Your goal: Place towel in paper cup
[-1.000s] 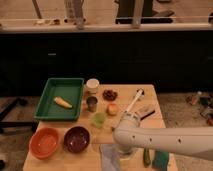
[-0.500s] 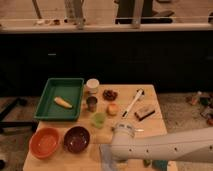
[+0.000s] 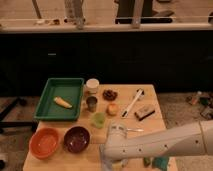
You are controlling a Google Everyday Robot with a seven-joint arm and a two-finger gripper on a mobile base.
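gripper (image 3: 105,159) at 6 o'clock on the table (image 3: 154,128), towel partly hidden from view
whether the gripper holds anything cannot be told; the paper cup (image 3: 92,85) stands well apart, at its 12 o'clock.

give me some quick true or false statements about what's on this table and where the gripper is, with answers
1. The paper cup stands just right of the green tray, near its far corner. True.
2. A banana lies in the orange bowl. False: it lies in the green tray.
3. The gripper is at the front edge of the table, right of the purple bowl. True.
4. The dark metal cup stands inside the green tray. False: it stands on the table, between the paper cup and the small green cup.
5. The white arm reaches in from the left side of the view. False: it comes in from the right.
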